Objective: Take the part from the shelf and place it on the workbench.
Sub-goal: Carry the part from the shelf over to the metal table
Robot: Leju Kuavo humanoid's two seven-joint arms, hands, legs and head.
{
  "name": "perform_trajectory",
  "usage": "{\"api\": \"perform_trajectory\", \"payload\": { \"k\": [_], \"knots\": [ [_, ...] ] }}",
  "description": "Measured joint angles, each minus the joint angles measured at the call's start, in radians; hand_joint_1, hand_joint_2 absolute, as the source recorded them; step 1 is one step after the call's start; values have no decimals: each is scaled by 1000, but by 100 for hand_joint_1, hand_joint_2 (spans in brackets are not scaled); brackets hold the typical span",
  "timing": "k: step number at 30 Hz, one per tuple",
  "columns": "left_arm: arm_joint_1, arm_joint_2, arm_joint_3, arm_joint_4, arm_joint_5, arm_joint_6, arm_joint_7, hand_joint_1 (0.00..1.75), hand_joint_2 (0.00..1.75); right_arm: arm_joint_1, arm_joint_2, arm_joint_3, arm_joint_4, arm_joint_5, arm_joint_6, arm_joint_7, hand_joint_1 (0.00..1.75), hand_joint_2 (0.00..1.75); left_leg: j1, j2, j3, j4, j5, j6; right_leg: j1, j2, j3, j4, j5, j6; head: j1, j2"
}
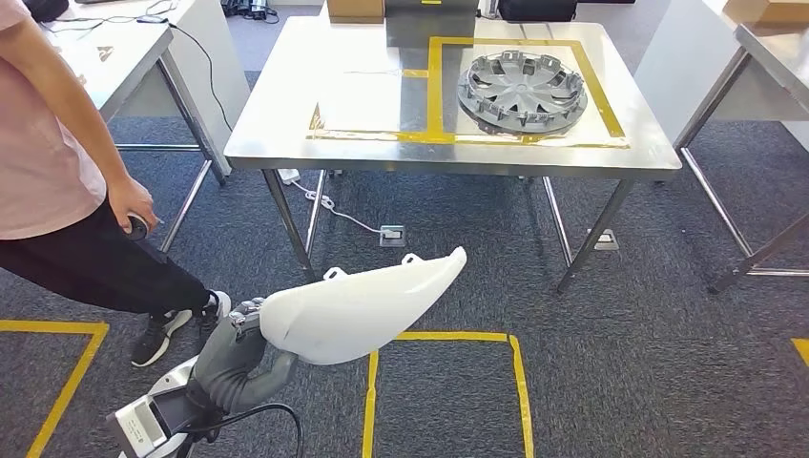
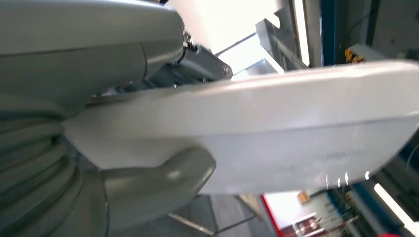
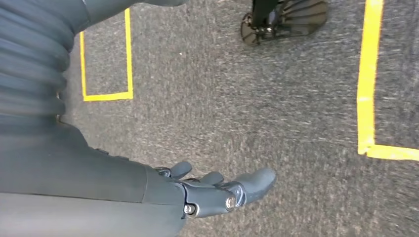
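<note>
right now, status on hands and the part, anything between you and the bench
Left hand grips white part, carried low. Right hand hangs free over carpet. Workbench ahead, hubcap in right marked box. Person at left; path looks open.

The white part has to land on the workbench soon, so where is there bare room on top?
The left hand holds the white part. On the workbench, the left taped section, bordered by yellow tape and the near edge, is bare. The right section is crowded by the grey wheel cover; boxes line the far edge.

I see bystander and clutter around the floor

A person [image 1: 57,191] stands left; a grey hubcap [image 1: 521,91] lies inside yellow tape — a cable [image 1: 329,205] trails beneath.
</note>
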Motion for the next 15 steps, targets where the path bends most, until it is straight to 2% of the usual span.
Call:
{"api": "perform_trajectory", "payload": {
  "k": [2,4,5,7,8,9,10,12,13,14,15],
  "knots": [
    [0,0,0,-1,0,0,0,175,175,-1,0,0,0,0,0,0,0,175,1,-2,8,-4,3,15,0,0,2,7,-3,13,2,0],
    [-1,0,0,-3,0,0,0,175,175,-2,0,0,0,0,0,0,0,175,3,-3,20,-8,0,26,-2,-1,-18,54,-17,23,6,0],
    [-1,-1,0,-3,0,0,0,175,175,-3,0,0,0,0,0,0,0,175,4,-2,24,-10,-3,30,-3,-1,-48,106,-37,27,9,0],
    [-1,-1,0,-3,0,0,0,175,175,-2,0,0,0,0,0,0,0,175,3,-2,29,-10,-11,36,-4,-1,-133,238,-91,32,15,0],
    [-1,-1,0,-3,0,0,0,175,175,-1,0,0,0,0,0,0,0,175,3,-3,32,-10,-15,37,-4,-1,-170,284,-105,34,17,0],
    [0,-1,0,-2,0,1,0,175,175,0,0,0,0,1,0,1,0,175,2,-4,37,-10,-21,37,-4,-1,-190,296,-98,34,19,0],
    [1,-2,0,-3,-1,4,0,175,175,1,0,1,0,5,-1,3,0,175,2,-4,44,-10,-27,36,-3,-1,-190,269,-69,32,21,0],
    [9,-3,1,-8,-5,18,0,175,175,1,0,5,0,17,-3,9,0,175,2,-5,63,-10,-42,31,-2,-2,-144,132,25,23,25,0],
    [16,-4,1,-11,-8,25,-1,175,175,1,-1,7,0,23,-5,13,0,175,1,-5,71,-10,-49,27,1,-2,-119,71,46,18,27,0],
    [24,-5,1,-16,-12,30,-2,175,175,1,-1,9,0,26,-6,15,0,175,0,-5,77,-11,-56,22,5,-3,-102,29,53,12,28,0],
    [31,-5,0,-20,-14,33,-3,175,175,2,-2,11,0,28,-7,17,0,175,-1,-4,81,-9,-58,16,7,-3,-95,10,50,6,30,0]
  ]
}}
